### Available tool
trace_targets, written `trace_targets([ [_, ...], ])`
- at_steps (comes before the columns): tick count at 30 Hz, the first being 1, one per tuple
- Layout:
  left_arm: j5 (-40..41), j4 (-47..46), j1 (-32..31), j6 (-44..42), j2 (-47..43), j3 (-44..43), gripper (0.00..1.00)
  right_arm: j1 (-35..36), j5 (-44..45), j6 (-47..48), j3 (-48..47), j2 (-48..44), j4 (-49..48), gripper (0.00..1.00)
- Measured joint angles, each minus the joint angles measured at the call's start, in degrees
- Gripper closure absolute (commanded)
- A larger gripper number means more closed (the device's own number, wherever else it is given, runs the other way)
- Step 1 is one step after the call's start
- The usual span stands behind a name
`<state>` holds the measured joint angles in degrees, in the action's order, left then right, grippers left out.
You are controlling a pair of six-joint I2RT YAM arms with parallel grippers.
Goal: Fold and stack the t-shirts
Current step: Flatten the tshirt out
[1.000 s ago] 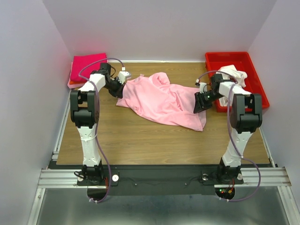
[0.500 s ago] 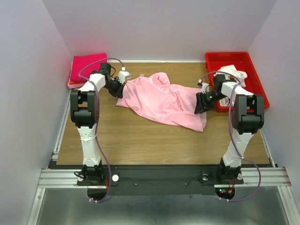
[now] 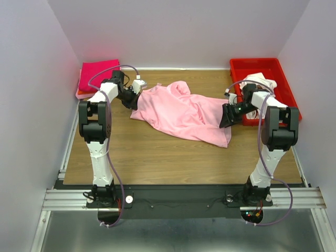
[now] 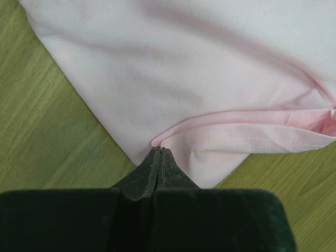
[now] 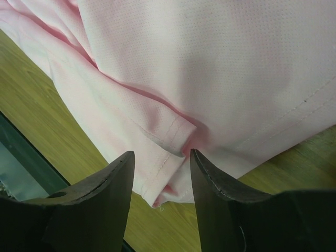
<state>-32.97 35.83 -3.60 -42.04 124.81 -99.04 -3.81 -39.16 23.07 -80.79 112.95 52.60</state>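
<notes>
A light pink t-shirt (image 3: pixel 181 113) lies rumpled across the middle of the wooden table. My left gripper (image 3: pixel 134 100) is at its left edge, shut on a fold of the pink cloth (image 4: pixel 210 105); the jaws pinch the hem. My right gripper (image 3: pixel 227 119) is open at the shirt's right edge, its fingers (image 5: pixel 107 199) either side of a doubled hem corner (image 5: pixel 168 157), just above the cloth. A folded magenta t-shirt (image 3: pixel 97 73) lies at the back left. A white t-shirt (image 3: pixel 261 83) sits crumpled in the red bin (image 3: pixel 283 100).
The red bin stands at the back right beside my right arm. The magenta shirt rests on an orange one at the back-left corner by the wall. Bare wood (image 3: pixel 157 152) lies in front of the pink shirt. White walls enclose the table on three sides.
My right gripper has shifted slightly to the right at the shirt's right edge. The left arm and the shirt have not visibly moved.
</notes>
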Motion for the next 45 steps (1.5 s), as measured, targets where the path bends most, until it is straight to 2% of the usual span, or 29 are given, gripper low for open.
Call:
trace_targets([
  [10,0.00,0.00,0.02,0.15,0.00,0.00,1.00,-0.04,-1.36,1.81,0.02,0.17,0.92,0.50],
  [17,0.00,0.04,0.00,0.55,0.00,-0.31,1.00,-0.04,-1.79,2.91,1.05,0.76,0.92,0.57],
  [19,0.00,-0.02,0.02,0.59,0.00,-0.48,1.00,-0.04,-1.81,3.13,1.44,0.90,0.94,0.57],
  [21,0.00,-0.02,0.02,0.59,0.00,-0.63,1.00,-0.04,-1.81,3.30,1.77,0.98,0.90,0.50],
  [24,0.00,-0.02,0.02,0.59,0.02,-0.63,1.00,-0.04,-1.79,3.52,1.92,1.09,0.81,0.50],
  [27,0.00,-0.02,0.00,0.59,0.07,-0.63,1.00,-0.04,-1.79,3.69,1.92,1.09,0.70,0.58],
  [28,0.00,0.00,0.02,0.59,0.07,-0.63,1.00,-0.04,-1.79,3.74,1.92,1.09,0.66,0.66],
  [31,0.00,-0.02,0.00,0.59,0.09,-0.63,1.00,-0.04,-1.81,3.76,1.92,1.09,0.42,0.77],
  [34,-0.09,-0.02,0.02,0.61,0.11,-0.63,1.00,-0.04,-1.77,3.78,1.92,1.09,0.13,0.99],
  [45,-3.74,-0.85,1.73,2.84,-0.98,-0.17,1.00,-0.79,-0.90,3.04,1.90,-2.19,-0.17,0.99],
])
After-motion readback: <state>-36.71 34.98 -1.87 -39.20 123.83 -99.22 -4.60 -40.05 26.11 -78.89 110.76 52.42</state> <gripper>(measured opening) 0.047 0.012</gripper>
